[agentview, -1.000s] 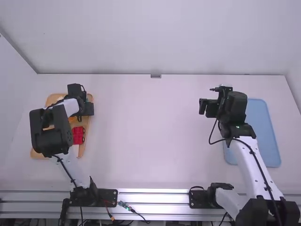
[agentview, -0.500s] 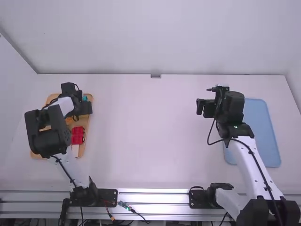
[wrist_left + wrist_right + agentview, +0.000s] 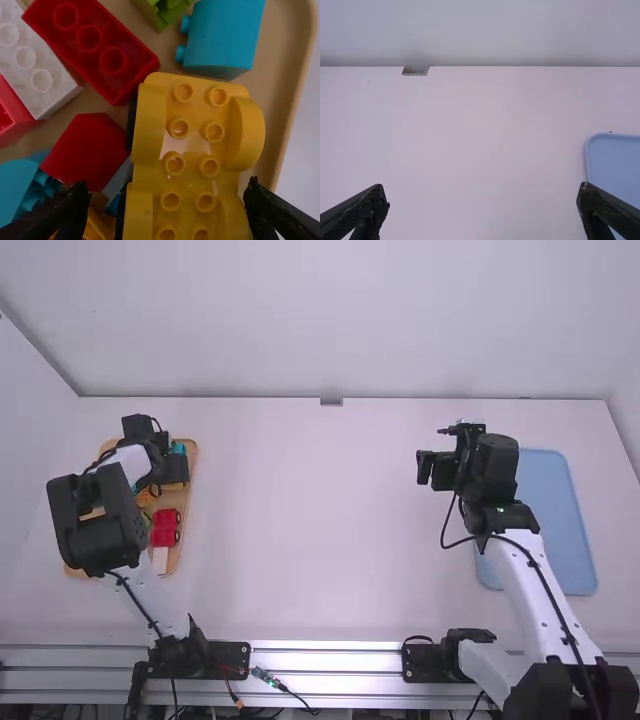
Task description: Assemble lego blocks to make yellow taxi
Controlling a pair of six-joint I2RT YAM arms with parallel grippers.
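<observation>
Standing over the wooden tray (image 3: 76,569) on the robot's left side of the white desk (image 3: 310,520), the left tool (image 3: 170,470) is seen in the high view, while the right tool (image 3: 432,468) is held up beside the blue tray (image 3: 560,520). In the left wrist view, the yellow car base (image 3: 197,110) is found in the wooden tray, with its studs turned to the camera, between the fingers of the left tool; these are spread apart, and the piece does not seem to be gripped. It is closely surrounded by a red block (image 3: 125,72) and a turquoise block (image 3: 225,37). By this, the step in hand is judged to be the picking of the taxi's base. For the next move, both fingers should be lowered evenly along its sides and then closed, without the neighbour blocks being caught. In the right wrist view, the right tool is opened wide, with nothing held.
</observation>
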